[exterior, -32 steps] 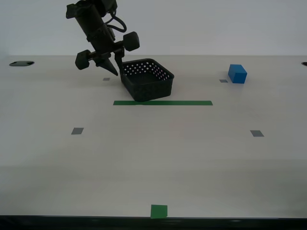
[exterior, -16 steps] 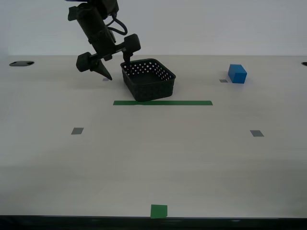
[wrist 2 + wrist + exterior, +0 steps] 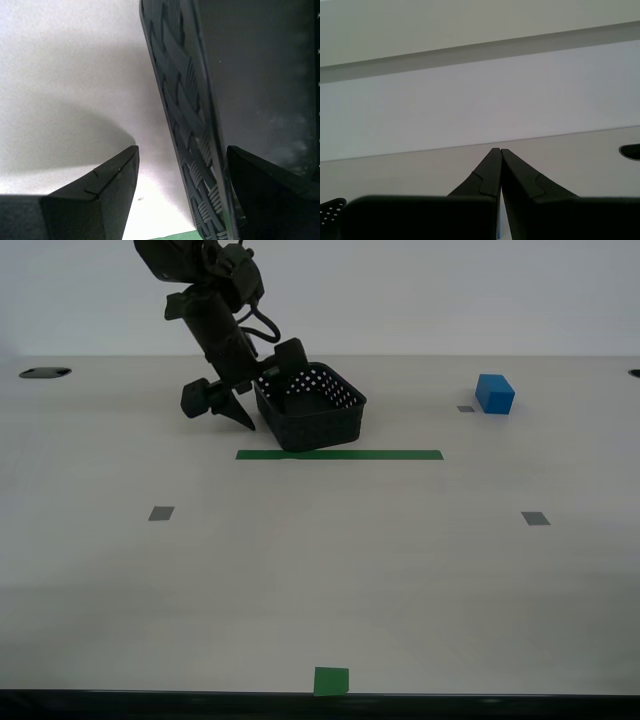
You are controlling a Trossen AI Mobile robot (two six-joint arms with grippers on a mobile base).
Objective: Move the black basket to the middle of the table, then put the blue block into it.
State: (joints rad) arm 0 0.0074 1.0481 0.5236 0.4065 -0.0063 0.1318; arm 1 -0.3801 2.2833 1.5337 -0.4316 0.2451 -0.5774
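My second tool (image 3: 250, 400) is down at the black basket (image 3: 310, 406), on the basket's side toward the exterior view's left. Jaws are spread wide and straddle that wall: one finger outside w/ its tip at the counter (image 3: 320, 570), the other over the rim, inside. The second wrist view shows the rim running up between the two fingers (image 3: 110, 185) w/ a clear gap on the outer side, so nothing is clamped yet. Basket sits toward the far edge of the counter, a bit left of center, its near wall touching the green tape strip (image 3: 340, 454). It looks slightly skewed to the counter edges.

Blue block (image 3: 495, 394) is further right, near the far edge, well apart from the basket, just beside a small grey square (image 3: 466, 408).

My first tool (image 3: 499, 165) is pinched fully closed on nothing, per its own wrist view; it doesn't show in the exterior view.

Risks, as I judge them:
- Closing w/ the wall off-center btw the fingers could shove or twist the basket instead of gripping it
- Thin perforated wall may flex; a one-sided hold could let the basket tip or swing if lifted
- Dragging toward the middle w/ the outer fingertip on the counter might scrape or snag
- Basket left skewed or short of center makes the block drop harder
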